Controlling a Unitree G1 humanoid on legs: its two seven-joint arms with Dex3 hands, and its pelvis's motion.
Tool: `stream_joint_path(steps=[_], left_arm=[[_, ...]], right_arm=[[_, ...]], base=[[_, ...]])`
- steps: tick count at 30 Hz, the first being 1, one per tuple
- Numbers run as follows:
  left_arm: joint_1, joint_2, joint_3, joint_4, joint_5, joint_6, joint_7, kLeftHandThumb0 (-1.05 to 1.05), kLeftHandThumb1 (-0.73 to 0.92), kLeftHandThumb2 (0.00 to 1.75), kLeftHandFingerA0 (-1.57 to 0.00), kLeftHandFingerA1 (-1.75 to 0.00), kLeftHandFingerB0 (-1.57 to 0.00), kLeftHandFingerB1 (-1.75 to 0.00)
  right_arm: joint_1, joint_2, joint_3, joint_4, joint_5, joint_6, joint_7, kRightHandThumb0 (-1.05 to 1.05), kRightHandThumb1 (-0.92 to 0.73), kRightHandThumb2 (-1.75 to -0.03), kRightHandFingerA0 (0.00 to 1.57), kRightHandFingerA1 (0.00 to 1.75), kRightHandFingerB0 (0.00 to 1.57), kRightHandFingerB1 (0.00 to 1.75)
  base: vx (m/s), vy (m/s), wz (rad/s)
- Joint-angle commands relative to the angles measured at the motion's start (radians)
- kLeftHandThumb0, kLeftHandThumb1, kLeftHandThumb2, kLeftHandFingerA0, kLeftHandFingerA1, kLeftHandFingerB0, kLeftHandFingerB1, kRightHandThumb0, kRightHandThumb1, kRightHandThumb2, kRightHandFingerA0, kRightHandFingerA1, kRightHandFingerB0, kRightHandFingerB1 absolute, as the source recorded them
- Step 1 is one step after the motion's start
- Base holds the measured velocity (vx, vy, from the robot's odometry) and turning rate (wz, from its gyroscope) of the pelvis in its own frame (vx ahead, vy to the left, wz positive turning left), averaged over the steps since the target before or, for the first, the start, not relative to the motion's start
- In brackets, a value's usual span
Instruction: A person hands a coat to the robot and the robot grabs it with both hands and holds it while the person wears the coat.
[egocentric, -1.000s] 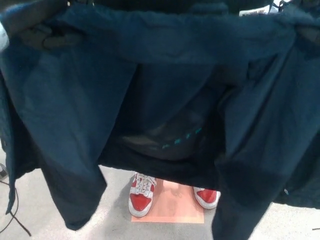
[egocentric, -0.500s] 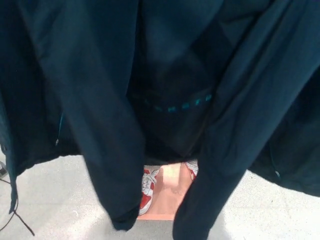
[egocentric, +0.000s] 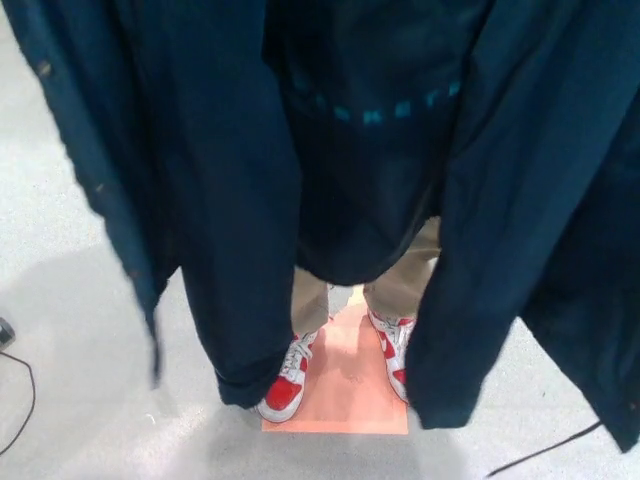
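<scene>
A dark navy coat hangs across most of the head view, its two sleeves dangling down at left of centre and at right. Behind it stands a person in tan trousers and red-and-white sneakers. Neither of my hands shows in this view; the top of the coat runs out past the upper edge.
The person's feet rest on an orange floor mat on a light grey speckled floor. A black cable lies at the lower left and another cable at the lower right.
The coat has risen in the picture: its sleeves and hem now hang higher, exposing the person's trousers and both shoes. The dark shapes at the upper corners a second ago are out of view.
</scene>
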Motion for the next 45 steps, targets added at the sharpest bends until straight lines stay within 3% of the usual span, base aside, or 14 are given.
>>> stream_joint_path(steps=[1,7,8,12,13,20,21,25,31,34,37,42,45], left_arm=[[-0.478,0.093,0.012,0.306,0.112,-0.080,0.508,-0.46,0.83,0.65,-0.92,-1.75,-0.64,-1.69],[-0.595,0.110,-0.049,0.385,0.150,-0.062,0.483,-0.43,0.79,0.64,-0.89,-1.75,-0.60,-1.65],[-0.624,0.112,-0.053,0.400,0.145,-0.066,0.462,-0.41,0.78,0.64,-0.89,-1.75,-0.61,-1.63],[-0.699,0.119,-0.091,0.454,0.164,-0.065,0.477,-0.39,0.76,0.63,-0.89,-1.75,-0.68,-1.59],[-0.711,0.120,-0.100,0.463,0.167,-0.065,0.480,-0.42,0.78,0.64,-0.92,-1.75,-0.69,-1.65],[-0.797,0.122,-0.144,0.523,0.178,-0.054,0.513,-0.49,0.80,0.65,-0.97,-1.75,-0.74,-1.68],[-0.814,0.122,-0.148,0.532,0.178,-0.048,0.505,-0.51,0.82,0.66,-0.97,-1.75,-0.69,-1.75],[-0.875,0.126,-0.192,0.563,0.206,-0.010,0.490,-0.48,0.83,0.65,-0.93,-1.75,-0.64,-1.69],[-0.936,0.125,-0.228,0.595,0.219,0.022,0.512,-0.51,0.79,0.65,-0.95,-1.75,-0.67,-1.69],[-0.972,0.130,-0.254,0.608,0.231,0.014,0.525,-0.50,0.80,0.64,-1.00,-1.75,-0.75,-1.64],[-0.989,0.128,-0.265,0.614,0.230,0.021,0.531,-0.48,0.79,0.64,-0.97,-1.75,-0.70,-1.65],[-1.024,0.121,-0.265,0.626,0.217,0.030,0.563,-0.52,0.82,0.66,-0.95,-1.75,-0.69,-1.68],[-1.034,0.117,-0.260,0.633,0.209,0.032,0.542,-0.52,0.81,0.65,-0.95,-1.75,-0.71,-1.65]], right_arm=[[-0.584,-0.130,-0.019,0.320,-0.121,-0.128,-0.366,-0.40,-0.84,-0.66,0.99,1.75,0.78,1.68],[-0.716,-0.136,0.048,0.424,-0.167,-0.135,-0.367,-0.41,-0.84,-0.66,1.00,1.75,0.77,1.66],[-0.751,-0.135,0.061,0.450,-0.175,-0.127,-0.366,-0.41,-0.84,-0.65,0.97,1.75,0.76,1.55],[-0.836,-0.131,0.102,0.516,-0.199,-0.101,-0.370,-0.42,-0.82,-0.65,0.94,1.75,0.75,1.63],[-0.849,-0.129,0.106,0.526,-0.200,-0.098,-0.372,-0.42,-0.82,-0.64,0.92,1.75,0.69,1.68],[-0.937,-0.131,0.182,0.579,-0.256,-0.094,-0.418,-0.46,-0.83,-0.65,0.93,1.75,0.79,1.64],[-0.951,-0.133,0.195,0.588,-0.264,-0.093,-0.421,-0.45,-0.84,-0.66,0.97,1.75,0.80,1.66],[-0.997,-0.136,0.236,0.621,-0.286,-0.091,-0.438,-0.46,-0.85,-0.65,0.96,1.75,0.74,1.69],[-1.047,-0.139,0.278,0.651,-0.306,-0.083,-0.457,-0.45,-0.85,-0.65,0.91,1.75,0.69,1.66],[-1.082,-0.132,0.294,0.665,-0.310,-0.061,-0.460,-0.46,-0.84,-0.66,0.95,1.75,0.80,1.59],[-1.099,-0.128,0.301,0.682,-0.309,-0.058,-0.469,-0.45,-0.82,-0.65,0.83,1.75,0.76,1.53],[-1.127,-0.130,0.321,0.705,-0.319,-0.068,-0.510,-0.46,-0.78,-0.67,0.85,1.73,0.86,1.48],[-1.131,-0.130,0.324,0.706,-0.320,-0.067,-0.513,-0.46,-0.79,-0.68,0.85,1.75,0.83,1.52]], base=[[0.00,0.000,0.00],[0.00,0.000,0.00],[0.00,0.000,0.00],[0.00,0.000,0.00],[0.00,0.000,0.00],[0.00,0.000,0.00],[0.00,0.000,0.00],[0.00,0.000,0.00],[0.00,0.000,0.00],[0.00,0.000,0.00],[0.00,0.000,0.00],[0.00,0.000,0.00],[0.00,0.000,0.00]])
